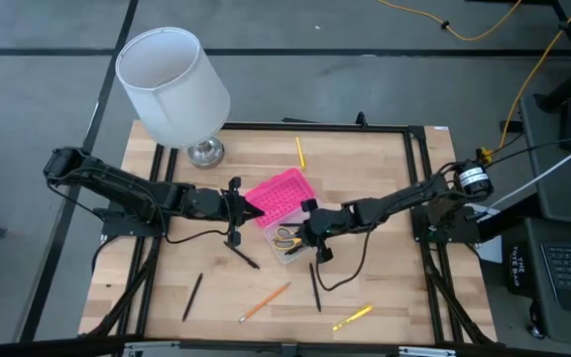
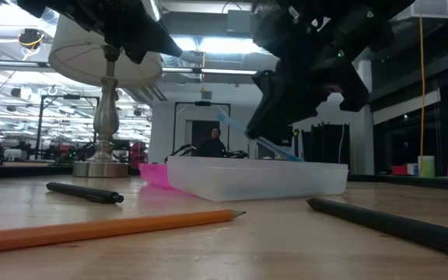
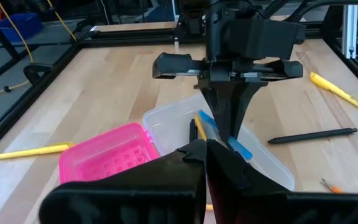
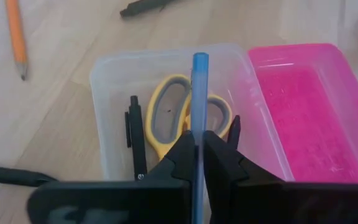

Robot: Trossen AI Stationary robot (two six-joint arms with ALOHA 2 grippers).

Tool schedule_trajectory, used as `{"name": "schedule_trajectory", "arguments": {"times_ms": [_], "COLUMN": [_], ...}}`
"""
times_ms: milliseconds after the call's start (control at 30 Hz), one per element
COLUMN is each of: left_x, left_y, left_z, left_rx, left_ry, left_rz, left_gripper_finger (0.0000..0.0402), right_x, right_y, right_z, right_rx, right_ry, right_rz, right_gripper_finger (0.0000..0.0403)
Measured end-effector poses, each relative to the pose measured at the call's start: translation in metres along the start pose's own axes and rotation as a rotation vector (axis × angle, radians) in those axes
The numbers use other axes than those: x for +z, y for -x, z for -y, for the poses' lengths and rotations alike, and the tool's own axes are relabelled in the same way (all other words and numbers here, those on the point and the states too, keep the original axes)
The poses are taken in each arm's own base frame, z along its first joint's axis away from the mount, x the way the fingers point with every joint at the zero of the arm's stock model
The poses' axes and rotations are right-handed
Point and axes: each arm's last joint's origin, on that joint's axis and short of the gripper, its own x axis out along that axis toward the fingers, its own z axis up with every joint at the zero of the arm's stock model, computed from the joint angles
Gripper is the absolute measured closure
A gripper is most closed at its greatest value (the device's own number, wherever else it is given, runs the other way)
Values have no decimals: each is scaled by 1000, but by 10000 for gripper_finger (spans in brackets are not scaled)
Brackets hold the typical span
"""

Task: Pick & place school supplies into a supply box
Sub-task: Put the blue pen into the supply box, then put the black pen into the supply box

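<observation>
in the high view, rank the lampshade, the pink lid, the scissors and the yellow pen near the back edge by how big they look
1. lampshade, though it stands taller, nearer the camera, which inflates it
2. pink lid
3. scissors, though partly hidden by the right gripper
4. yellow pen

You can't see blue pen (image 4: 200, 93) lower end: hidden between right gripper (image 4: 199, 163) fingers. Scissors (image 4: 174, 118) blades hidden behind same fingers. Low view: orange pencil (image 2: 92, 228) cut by picture edge, box contents blurred.
</observation>
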Motion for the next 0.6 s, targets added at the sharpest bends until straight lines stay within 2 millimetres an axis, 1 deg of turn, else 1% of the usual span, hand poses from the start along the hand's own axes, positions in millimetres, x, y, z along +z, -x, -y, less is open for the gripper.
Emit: {"name": "schedule_trajectory", "arguments": {"times_ms": [133, 367, 600], "left_x": [0, 0, 0], "left_y": [0, 0, 0], "left_z": [0, 0, 0], "left_rx": [0, 0, 0], "left_ry": [0, 0, -1], "left_rz": [0, 0, 0], "left_gripper_finger": [396, 396, 396], "right_x": [0, 0, 0], "right_y": [0, 0, 0], "right_z": [0, 0, 0], "right_rx": [-8, -11, -11], "right_ry": [-6, -5, -5], "right_rz": [-2, -4, -5], "right_gripper_finger": [375, 347, 345]}}
